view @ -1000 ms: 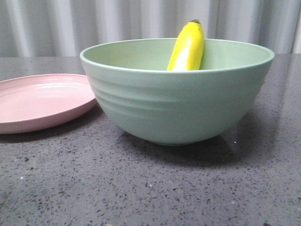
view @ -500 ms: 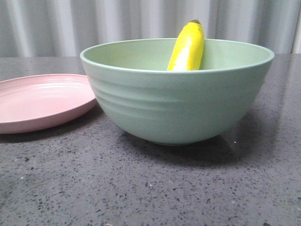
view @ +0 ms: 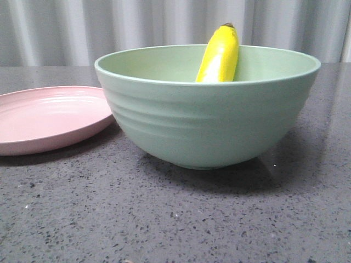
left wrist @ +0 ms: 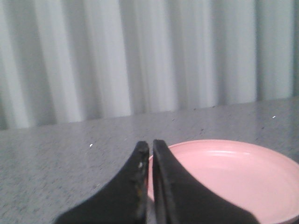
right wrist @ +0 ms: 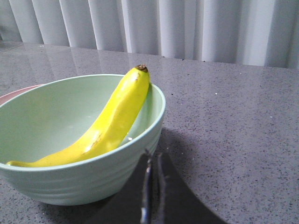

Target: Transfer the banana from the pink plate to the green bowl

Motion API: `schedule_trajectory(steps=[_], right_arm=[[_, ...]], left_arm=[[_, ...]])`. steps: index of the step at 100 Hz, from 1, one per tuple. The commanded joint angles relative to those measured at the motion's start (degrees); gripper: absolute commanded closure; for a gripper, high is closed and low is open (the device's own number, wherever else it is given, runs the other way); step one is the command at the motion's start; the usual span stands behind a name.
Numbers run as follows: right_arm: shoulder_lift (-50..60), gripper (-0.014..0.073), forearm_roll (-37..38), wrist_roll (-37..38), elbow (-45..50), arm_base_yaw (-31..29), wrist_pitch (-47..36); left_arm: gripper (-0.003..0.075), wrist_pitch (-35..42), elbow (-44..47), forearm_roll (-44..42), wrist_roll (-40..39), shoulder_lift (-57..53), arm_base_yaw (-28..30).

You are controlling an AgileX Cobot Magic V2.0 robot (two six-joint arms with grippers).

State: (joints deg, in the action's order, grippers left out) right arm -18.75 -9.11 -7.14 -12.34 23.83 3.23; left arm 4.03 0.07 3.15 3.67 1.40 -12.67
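The yellow banana (view: pixel 219 55) lies inside the green bowl (view: pixel 208 120), its dark tip leaning over the far rim; it also shows in the right wrist view (right wrist: pixel 110 123) resting along the bowl's (right wrist: pixel 70 182) inner wall. The pink plate (view: pixel 49 118) sits empty to the bowl's left and also shows in the left wrist view (left wrist: pixel 233 177). My left gripper (left wrist: pixel 150 145) is shut and empty, near the plate's rim. My right gripper (right wrist: pixel 153 156) is shut and empty, beside the bowl's outer wall. Neither gripper shows in the front view.
The dark speckled table (view: pixel 175 219) runs under everything. A pale pleated curtain (view: pixel 164 27) hangs along the far edge.
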Motion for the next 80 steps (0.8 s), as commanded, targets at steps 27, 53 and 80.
schedule_trajectory(steps=[27,53,80], right_arm=[[-0.2,0.0660,0.0,-0.4,-1.3,-0.1,-4.6],[-0.2,0.0660,0.0,-0.4,-1.3,-0.1,-4.6],[-0.2,0.0660,0.0,-0.4,-1.3,-0.1,-4.6]], left_arm=[[0.0741,-18.8,0.5,0.5,-0.4,-3.2,6.6],[0.0741,-18.7,0.5,0.5,-0.4,-3.2,6.6],[0.0741,-18.7,0.5,0.5,-0.4,-3.2,6.6]])
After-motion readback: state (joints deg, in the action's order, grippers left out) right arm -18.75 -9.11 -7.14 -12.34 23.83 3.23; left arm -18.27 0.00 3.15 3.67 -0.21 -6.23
